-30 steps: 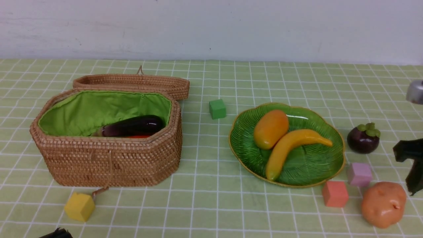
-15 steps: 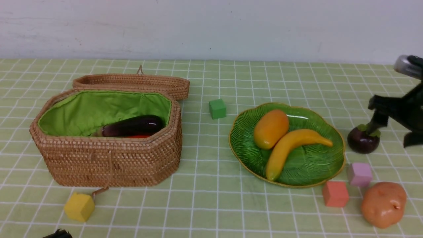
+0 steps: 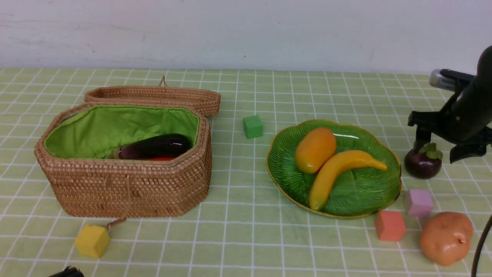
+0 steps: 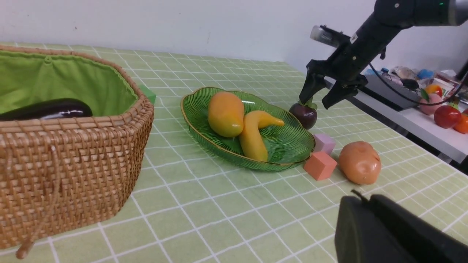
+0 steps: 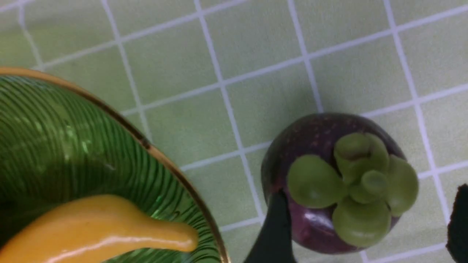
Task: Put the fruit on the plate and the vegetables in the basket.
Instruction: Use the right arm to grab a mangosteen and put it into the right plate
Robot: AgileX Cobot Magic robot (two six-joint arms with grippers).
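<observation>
Straddling the mangosteen (image 3: 422, 166) from above, the right claw (image 3: 441, 148) has its fingers spread apart, one tip on either side of the fruit; whether either tip touches it cannot be told. The mangosteen sits on the bench (image 3: 246, 238) just right of the plate (image 3: 357, 190), outside the rim, with its green cap facing straight up.

On the plate, the banana (image 3: 338, 169) lies with its long axis running from near-left to far-right, its thin tip pointing to the right and its blunt end toward the near rim. The mango (image 3: 315, 150) rests against the banana's far side, its long axis tilted the same way.

In the open basket (image 3: 127, 188), the eggplant (image 3: 153, 147) lies lengthwise, left to right, over a sliver of red-orange carrot (image 3: 161, 158). The potato (image 3: 446, 237) sits on the bench at the near right, beside a coral cube (image 3: 390, 226) and a lilac cube (image 3: 418, 202).

The left claw (image 4: 365, 219) is held well above the bench at the near left, well apart from everything, its fingers closed together on nothing.
</observation>
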